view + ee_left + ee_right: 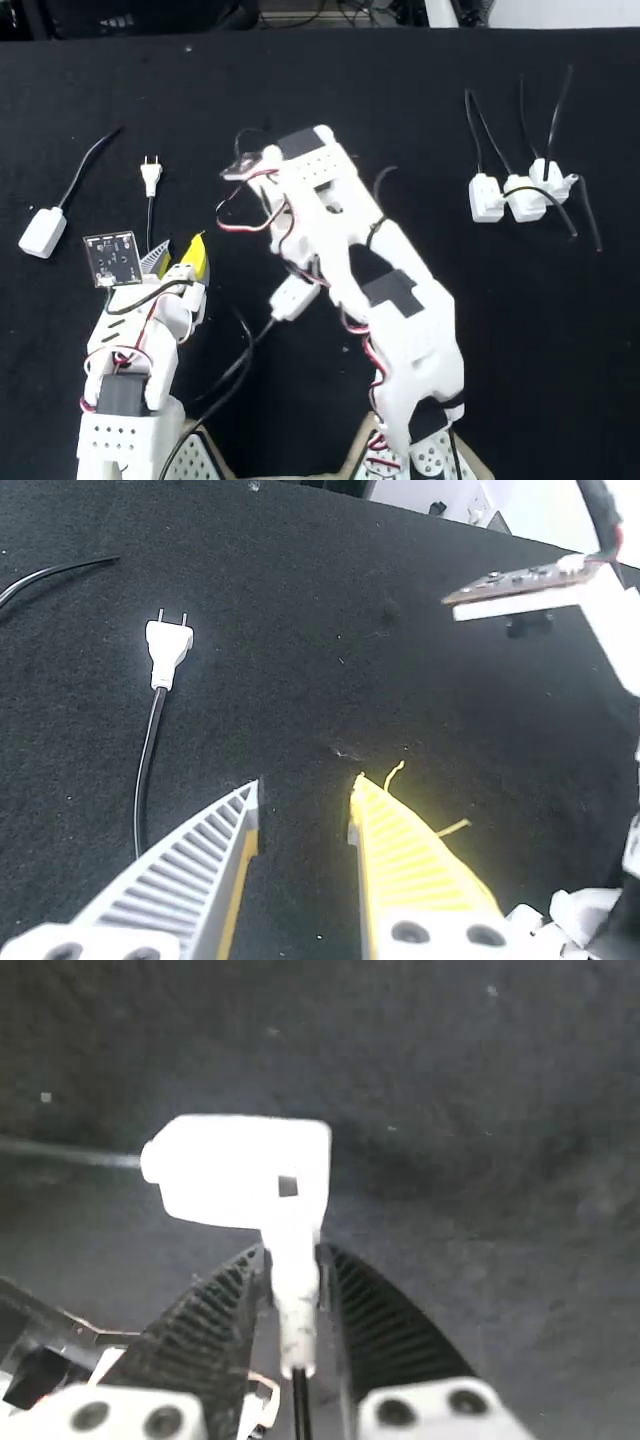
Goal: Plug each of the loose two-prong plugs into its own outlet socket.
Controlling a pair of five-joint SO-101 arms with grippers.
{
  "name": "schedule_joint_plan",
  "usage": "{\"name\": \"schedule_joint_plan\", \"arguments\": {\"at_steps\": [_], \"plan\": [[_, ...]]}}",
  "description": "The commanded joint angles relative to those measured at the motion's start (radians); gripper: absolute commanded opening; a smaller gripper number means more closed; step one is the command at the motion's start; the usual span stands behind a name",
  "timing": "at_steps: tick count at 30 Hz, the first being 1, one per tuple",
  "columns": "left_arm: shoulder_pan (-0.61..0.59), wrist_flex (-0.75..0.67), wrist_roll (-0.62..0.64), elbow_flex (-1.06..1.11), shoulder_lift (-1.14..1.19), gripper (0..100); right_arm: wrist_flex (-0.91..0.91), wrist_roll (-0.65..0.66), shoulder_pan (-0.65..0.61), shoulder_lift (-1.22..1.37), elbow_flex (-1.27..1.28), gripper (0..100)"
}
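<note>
The white two-prong plug on a black cord point(167, 650) lies loose on the black table point(400, 680), prongs bare, near a white socket block with a black cable point(42, 232): that pairing is left to do. The left end effector point(305, 790) hangs just short of it, jaws apart. The right end effector point(292, 1260) is clamped on another narrow white plug point(293, 1320) meeting a white rounded block point(240, 1170); whether it is seated I cannot tell. Three white corded pieces point(520, 195) far off look already mated.
</note>
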Motion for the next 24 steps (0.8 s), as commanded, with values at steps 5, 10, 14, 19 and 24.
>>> {"name": "schedule_joint_plan", "arguments": {"at_steps": [5,10,14,19,24], "plan": [[0.012,-0.003,-0.008,-0.008,-0.011,15,0.02,-0.012,-0.02,-0.087,0.07,8.7],[0.012,-0.003,-0.008,-0.008,-0.011,15,-0.005,-0.012,-0.008,-0.153,0.073,7.8],[0.012,-0.003,-0.008,-0.008,-0.011,15,0.008,-0.011,-0.009,-0.252,0.079,7.8],[0.012,-0.003,-0.008,-0.008,-0.011,15,0.025,-0.005,0.041,-0.414,0.125,8.0],[0.012,-0.003,-0.008,-0.008,-0.011,15,-0.018,-0.003,0.071,-0.696,0.433,8.0]]}}
